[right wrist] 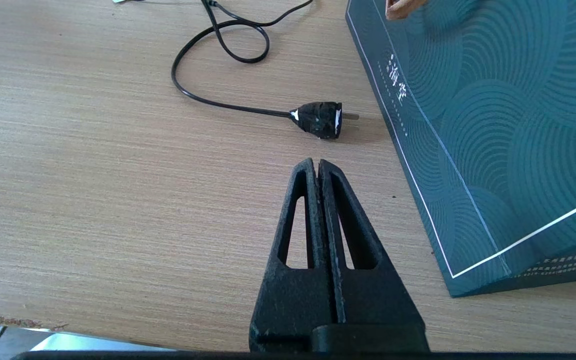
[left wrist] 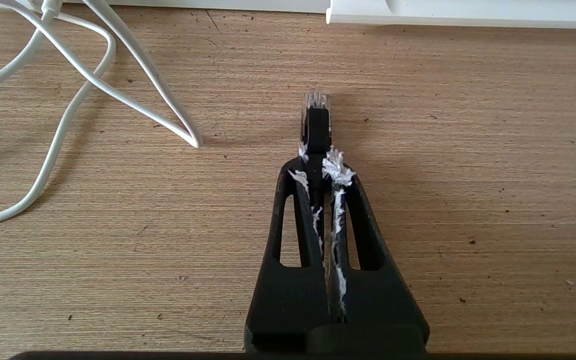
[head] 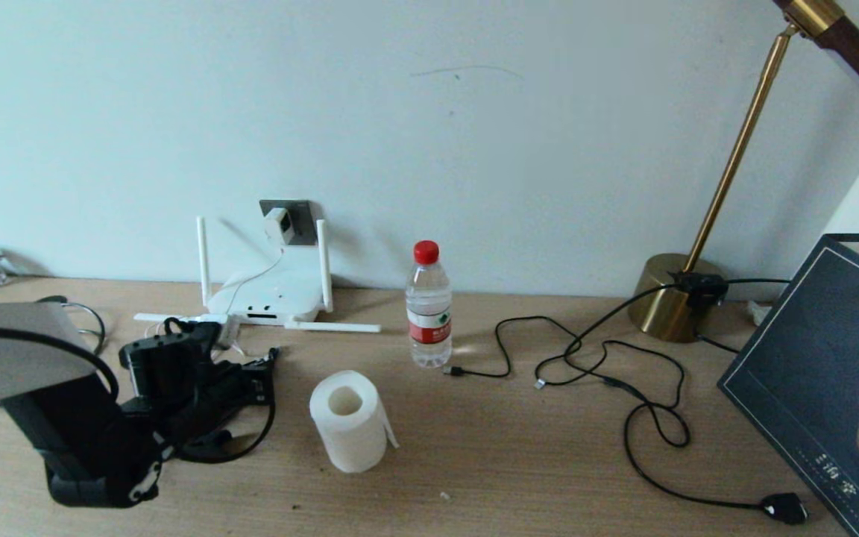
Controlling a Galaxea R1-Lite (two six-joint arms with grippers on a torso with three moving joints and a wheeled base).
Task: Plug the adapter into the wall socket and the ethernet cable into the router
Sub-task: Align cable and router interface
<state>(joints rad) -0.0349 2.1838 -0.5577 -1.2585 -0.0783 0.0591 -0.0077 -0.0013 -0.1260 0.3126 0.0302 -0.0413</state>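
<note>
The white router (head: 273, 294) lies by the wall, two antennas upright and two flat on the desk. Above it the white adapter (head: 279, 224) sits in the dark wall socket (head: 299, 211), and its thin white cord (left wrist: 93, 75) runs down to the router. My left gripper (left wrist: 318, 159) hovers low over the desk just in front of the router, shut on the ethernet cable's black plug (left wrist: 316, 125). The plug's clear tip (left wrist: 316, 99) points toward the router. In the head view the black cable (head: 262, 429) loops under the left gripper (head: 265, 365). My right gripper (right wrist: 317, 162) is shut and empty.
A white paper roll (head: 349, 419) and a water bottle (head: 429, 306) stand mid-desk. Black cables (head: 623, 373) sprawl to the right, ending in a black plug (right wrist: 320, 120) just ahead of the right gripper. A teal box (right wrist: 493, 125) and a brass lamp (head: 672, 298) occupy the right side.
</note>
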